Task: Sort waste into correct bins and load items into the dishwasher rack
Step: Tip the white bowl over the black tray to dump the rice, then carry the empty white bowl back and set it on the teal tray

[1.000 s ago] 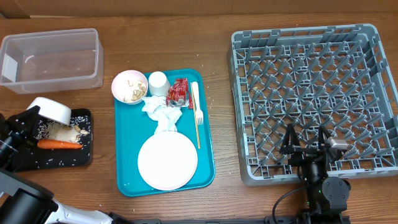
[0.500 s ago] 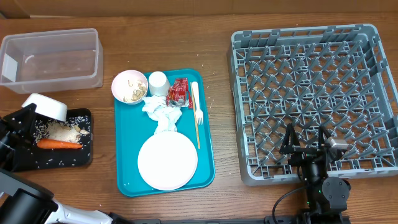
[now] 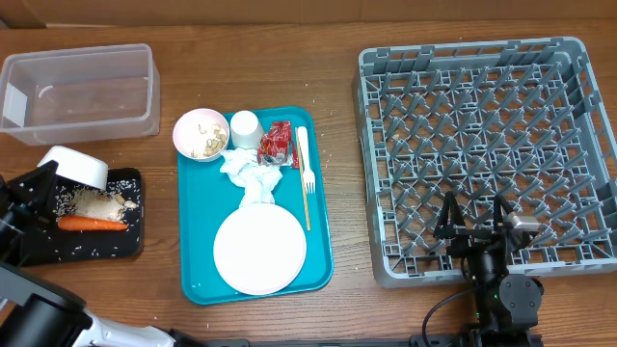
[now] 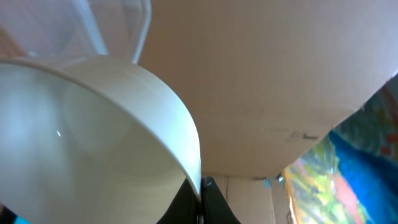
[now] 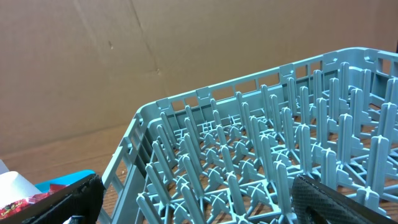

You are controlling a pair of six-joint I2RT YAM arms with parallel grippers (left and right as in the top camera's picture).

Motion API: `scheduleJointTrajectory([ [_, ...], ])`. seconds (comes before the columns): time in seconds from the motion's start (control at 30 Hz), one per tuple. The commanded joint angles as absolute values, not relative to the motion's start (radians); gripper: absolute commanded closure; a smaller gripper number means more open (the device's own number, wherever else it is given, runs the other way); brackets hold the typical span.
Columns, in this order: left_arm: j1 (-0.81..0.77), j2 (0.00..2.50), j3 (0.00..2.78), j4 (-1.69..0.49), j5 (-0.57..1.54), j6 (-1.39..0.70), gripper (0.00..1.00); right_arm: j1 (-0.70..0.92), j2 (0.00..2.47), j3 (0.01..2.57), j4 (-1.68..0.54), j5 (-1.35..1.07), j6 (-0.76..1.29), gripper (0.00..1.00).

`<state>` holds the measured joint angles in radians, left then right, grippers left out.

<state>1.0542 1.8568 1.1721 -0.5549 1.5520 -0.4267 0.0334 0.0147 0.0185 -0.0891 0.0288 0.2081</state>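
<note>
My left gripper [image 3: 40,185] is shut on the rim of a small white bowl [image 3: 79,170], held tilted over the back left corner of the black tray [image 3: 29,246]. The left wrist view shows the bowl [image 4: 93,137] with its rim pinched between my left gripper's [image 4: 200,202] black fingers. In the tray lie an orange carrot [image 3: 92,224] and beige rice scraps [image 3: 101,204]. My right gripper [image 3: 472,227] is open over the front edge of the grey-blue rack [image 3: 482,145], nothing between its fingers [image 5: 336,199].
A clear tub [image 3: 82,92] stands at the back left. The teal tray [image 3: 198,241] holds a round plate [image 3: 258,249], a bowl with scraps [image 3: 201,133], a cup [image 3: 246,128], a red wrapper [image 3: 277,143], crumpled napkins [image 3: 253,175] and a fork [image 3: 306,169].
The bowl in my left gripper has risen slightly over the black tray. The right arm has not moved.
</note>
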Motion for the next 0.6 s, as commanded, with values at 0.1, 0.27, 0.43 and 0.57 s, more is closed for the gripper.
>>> scheduleJointTrajectory([
  [0.1,0.964,1.566,1.175,-0.585,1.433,-0.404,0.96,0.038,0.004,0.008,-0.081,0.024,0.201,0.00],
  [0.27,0.822,1.360,1.175,-0.739,1.131,-0.367,0.92,0.038,0.004,0.008,-0.081,0.024,0.201,0.00],
  [0.43,0.564,1.246,1.175,-0.965,0.546,-0.344,0.91,0.038,0.004,0.008,-0.081,0.024,0.201,0.00],
  [0.57,0.323,1.267,1.173,-1.031,0.253,-0.344,0.91,0.038,0.004,0.008,-0.081,0.024,0.201,0.00],
])
